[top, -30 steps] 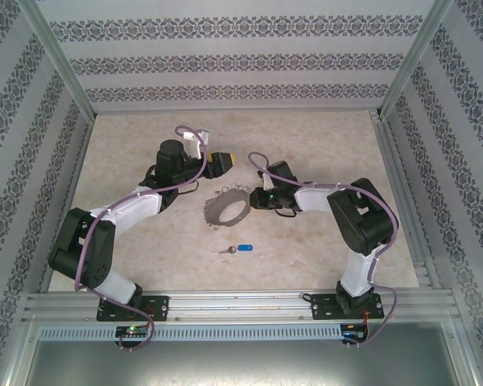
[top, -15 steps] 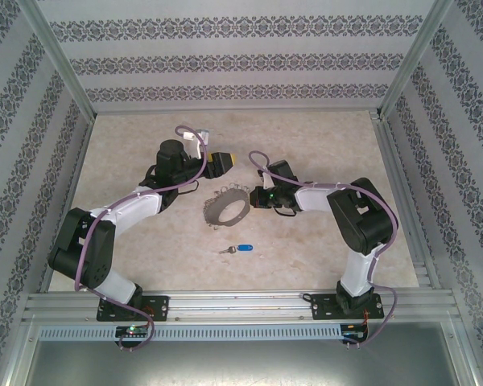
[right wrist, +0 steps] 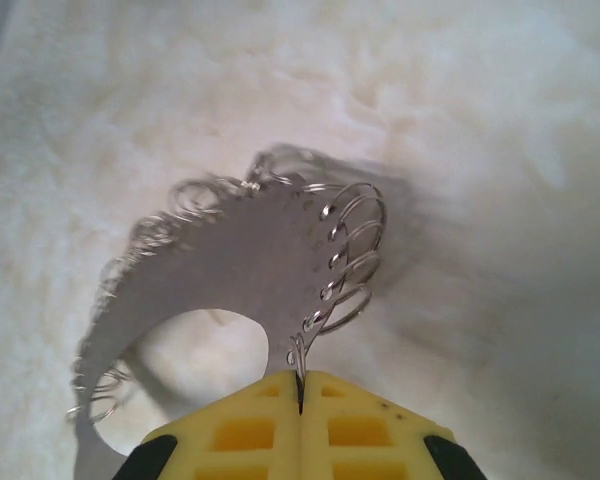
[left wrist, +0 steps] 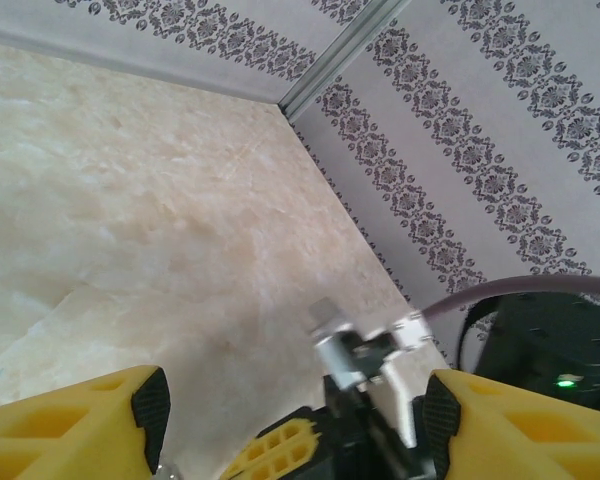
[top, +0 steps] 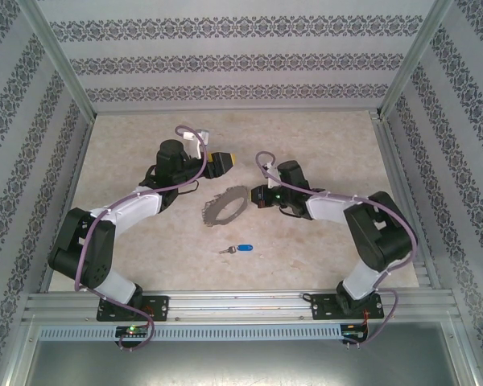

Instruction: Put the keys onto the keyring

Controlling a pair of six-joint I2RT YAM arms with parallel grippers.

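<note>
The keyring (top: 223,207) is a flat grey loop edged with small wire rings, lying mid-table with its right side raised. My right gripper (top: 258,196) is shut on one wire ring at that edge. In the right wrist view the yellow fingers (right wrist: 250,430) pinch a wire ring of the keyring (right wrist: 230,270) at my right gripper (right wrist: 300,388). The blue-headed key (top: 240,248) lies loose on the table nearer the arm bases. My left gripper (top: 227,160) hovers open behind the keyring, holding nothing. In its own view my left gripper (left wrist: 295,408) frames the right arm's wrist (left wrist: 365,360).
Patterned walls and aluminium posts (top: 396,72) close in the beige table (top: 322,137) on three sides. A metal rail (top: 241,304) carries both arm bases along the near edge. The right arm's elbow (top: 382,229) sits low at the right.
The right gripper closed fully on the keyring's right edge and lifted it, so the loop now tilts and looks narrower. The right elbow swung rightward. The left arm and key stayed still.
</note>
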